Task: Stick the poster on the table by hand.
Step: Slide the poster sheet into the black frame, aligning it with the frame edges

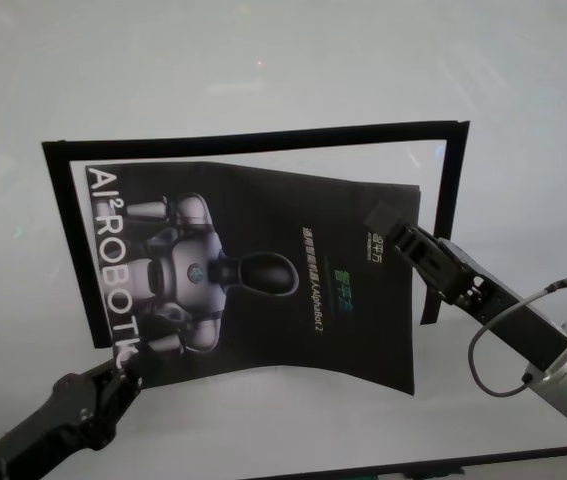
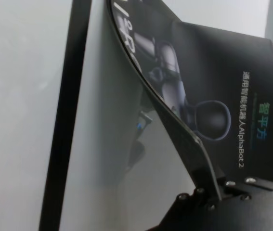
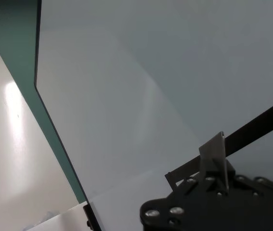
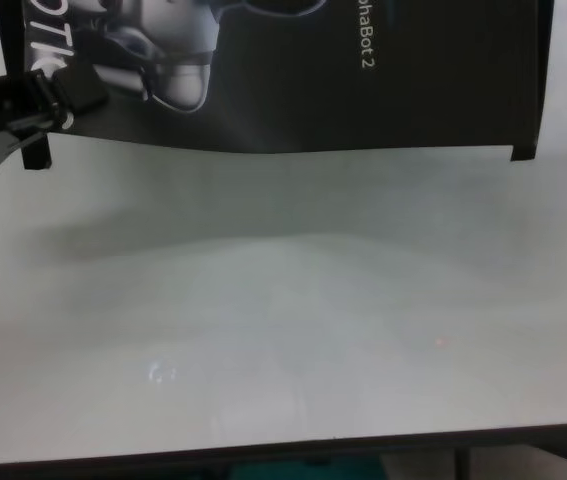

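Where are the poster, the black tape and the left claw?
poster [image 1: 293, 330], head view, dark middle of the sheet.
black tape [image 1: 263, 141], head view, far strip.
left claw [image 1: 123, 372], head view, fingertips at the poster's corner.

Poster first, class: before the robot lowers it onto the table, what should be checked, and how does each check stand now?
1. Left gripper clamped on the poster corner: ok.
2. Right gripper gripping the far right corner: cannot tell.
3. Poster flat on the table: not ok, left edge lifted and curved.
4. Poster square inside the black tape frame: not ok, skewed, near edge beyond it.
5. Print facing up: ok.
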